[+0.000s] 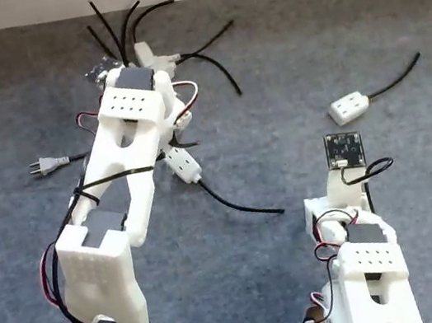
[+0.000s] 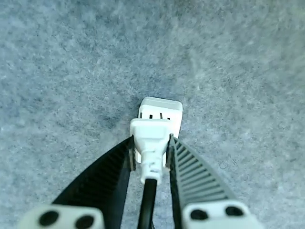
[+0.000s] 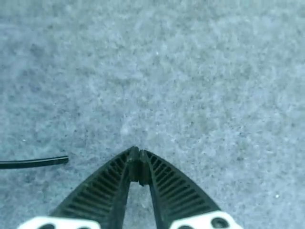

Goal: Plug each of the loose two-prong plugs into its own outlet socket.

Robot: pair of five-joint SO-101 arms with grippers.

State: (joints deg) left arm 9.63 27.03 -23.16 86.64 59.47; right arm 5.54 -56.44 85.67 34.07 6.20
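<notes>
Right wrist view: the right end effector (image 3: 138, 164) is fully closed, fingertips pressed together with nothing between them. It hangs over the grey carpeted surface (image 3: 200, 71). The end of a black cable (image 3: 33, 163) lies on the surface to one side, apart from the fingers.

High view: the right arm (image 1: 368, 264) stands at the near edge. Beyond it, a white socket block (image 1: 349, 108) lies on the surface with its slotted face up, and its black cord (image 1: 394, 78) trails away to the far right. Near the centre, a white connector piece (image 1: 184, 164) lies partly under the left arm (image 1: 119, 179). A black lead (image 1: 236, 204) runs from it toward the right arm; the piece is a socket. On the left, a loose two-prong plug (image 1: 49, 165) lies flat, well apart from every socket.

Left wrist view: the left end effector (image 2: 151, 140) is clamped on a white plug (image 2: 150, 131), one finger on each side of its body. The plug's front is held above a white outlet socket (image 2: 164, 107) lying on the surface. The prongs are not yet in the slots.
</notes>
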